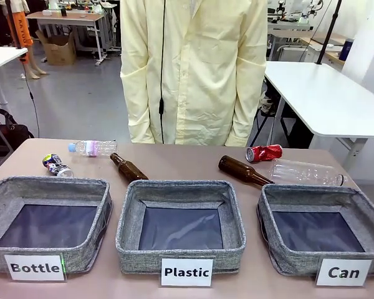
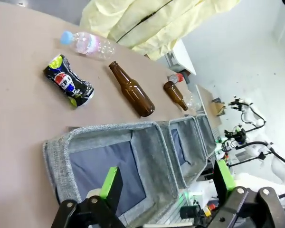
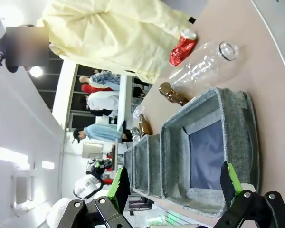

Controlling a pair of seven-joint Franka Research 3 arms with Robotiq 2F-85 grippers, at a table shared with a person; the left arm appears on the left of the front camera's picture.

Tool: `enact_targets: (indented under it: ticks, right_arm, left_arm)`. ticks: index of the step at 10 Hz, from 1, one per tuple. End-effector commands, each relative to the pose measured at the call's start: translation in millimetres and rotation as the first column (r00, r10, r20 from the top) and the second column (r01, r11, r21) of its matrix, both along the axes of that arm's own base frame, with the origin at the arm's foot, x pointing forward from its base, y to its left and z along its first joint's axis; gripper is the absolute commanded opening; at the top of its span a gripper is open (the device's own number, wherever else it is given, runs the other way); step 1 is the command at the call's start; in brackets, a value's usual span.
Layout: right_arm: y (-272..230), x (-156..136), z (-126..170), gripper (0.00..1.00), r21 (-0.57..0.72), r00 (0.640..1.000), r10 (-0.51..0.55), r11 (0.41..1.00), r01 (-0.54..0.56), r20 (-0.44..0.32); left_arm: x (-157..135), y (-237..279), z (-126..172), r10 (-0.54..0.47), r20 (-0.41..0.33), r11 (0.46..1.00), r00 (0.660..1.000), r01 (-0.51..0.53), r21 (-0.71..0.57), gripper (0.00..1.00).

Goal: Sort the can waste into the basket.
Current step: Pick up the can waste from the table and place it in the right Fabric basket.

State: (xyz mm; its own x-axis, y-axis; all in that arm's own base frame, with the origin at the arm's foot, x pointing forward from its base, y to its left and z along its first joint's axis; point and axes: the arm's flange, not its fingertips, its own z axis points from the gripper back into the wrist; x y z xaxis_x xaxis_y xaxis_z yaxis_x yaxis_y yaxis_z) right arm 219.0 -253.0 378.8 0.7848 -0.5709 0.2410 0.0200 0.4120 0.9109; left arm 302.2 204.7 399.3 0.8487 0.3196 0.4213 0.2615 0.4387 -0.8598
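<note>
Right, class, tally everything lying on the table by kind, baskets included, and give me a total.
Cans: 2
Brown glass bottles: 2
Clear plastic bottles: 2
Baskets: 3
Total: 9

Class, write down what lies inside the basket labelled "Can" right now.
Inside the Can basket only its dark bottom shows; neither can is in it. The red can lies behind it, the dark can far to the left. The inner face of its near wall is hidden by the rim.
</note>
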Motion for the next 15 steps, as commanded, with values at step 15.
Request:
enact_targets:
  ticks: [15]
  right_arm:
    - [0, -3, -1, 1.0, 0.032, 1.0, 0.003, 0.999, -0.004, 0.002]
  left_arm:
    - [-1, 4, 23, -0.031, 0.056, 0.995, 0.998, 0.026, 0.092, 1.0]
